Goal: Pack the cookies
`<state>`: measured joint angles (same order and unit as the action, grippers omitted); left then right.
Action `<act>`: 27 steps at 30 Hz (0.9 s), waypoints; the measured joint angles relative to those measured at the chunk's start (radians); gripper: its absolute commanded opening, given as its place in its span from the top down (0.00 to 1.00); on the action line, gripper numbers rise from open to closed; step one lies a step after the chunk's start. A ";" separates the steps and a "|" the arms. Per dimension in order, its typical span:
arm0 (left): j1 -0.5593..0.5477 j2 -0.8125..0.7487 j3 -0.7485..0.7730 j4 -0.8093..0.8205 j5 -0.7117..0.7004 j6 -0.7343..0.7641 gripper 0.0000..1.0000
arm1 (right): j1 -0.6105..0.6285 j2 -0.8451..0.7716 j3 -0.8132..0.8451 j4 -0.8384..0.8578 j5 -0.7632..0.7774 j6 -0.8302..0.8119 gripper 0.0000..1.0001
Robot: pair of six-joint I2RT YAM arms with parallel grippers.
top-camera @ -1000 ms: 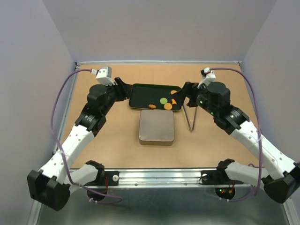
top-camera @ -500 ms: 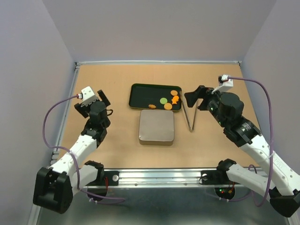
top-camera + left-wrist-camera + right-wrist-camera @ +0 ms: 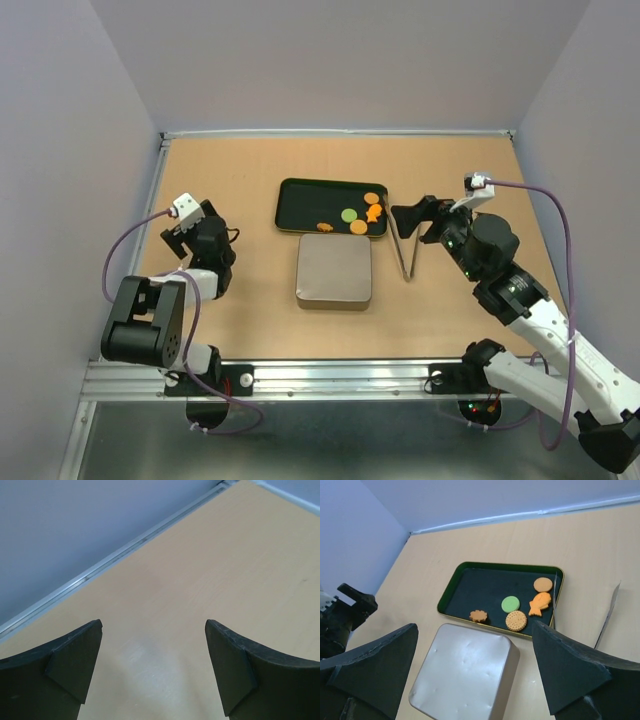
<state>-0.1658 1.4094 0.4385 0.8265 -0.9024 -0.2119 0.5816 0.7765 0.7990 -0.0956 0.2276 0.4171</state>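
Evidently the packing is still to be done: five cookies [image 3: 510,603] lie inside the dark green tray [image 3: 480,587], toward its right end, and no others show on the tabletop [image 3: 250,170]. The left gripper [image 3: 153,625] hangs over bare tabletop well to the tray's left, fingers [image 3: 75,665] spread wide and holding nothing. The right gripper [image 3: 412,215] sits just right of the tray, likewise spread and empty.

Moving the cookies into the silver tin is still to come, I judge. The silver tin just in front of the tray is a separate, deep box. It is broad, smooth and faintly dimpled with rounded corners, so it calls for a grip on an edge.

The cookies are flat: a green disc [image 3: 510,603], a plain orange disc [image 3: 543,584], a waffled round [image 3: 516,620], a scalloped brown flower [image 3: 478,615] and an orange fish [image 3: 540,603]. Thin metal tongs [image 3: 405,250] lie right of the tin.
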 measured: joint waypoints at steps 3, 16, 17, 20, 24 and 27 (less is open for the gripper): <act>0.011 0.031 -0.048 0.192 0.129 0.089 0.17 | 0.000 0.000 -0.005 0.033 -0.007 -0.016 0.00; 0.043 0.074 -0.216 0.433 0.490 0.250 0.01 | 0.000 0.018 -0.076 0.106 -0.014 -0.018 0.00; 0.044 0.072 -0.216 0.438 0.495 0.251 0.01 | 0.000 0.019 -0.076 0.107 -0.011 -0.021 0.00; 0.044 0.073 -0.216 0.453 0.508 0.259 0.01 | 0.000 0.022 -0.076 0.118 0.015 -0.048 0.00; 0.044 0.073 -0.216 0.463 0.517 0.260 0.01 | 0.000 0.100 -0.058 0.125 0.111 -0.109 0.00; 0.044 0.073 -0.216 0.465 0.522 0.260 0.01 | -0.014 0.228 -0.013 0.128 0.169 -0.141 0.00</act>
<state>-0.1219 1.4822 0.2226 1.2911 -0.3805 0.0479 0.5674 1.0046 0.7856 0.0326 0.3969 0.2764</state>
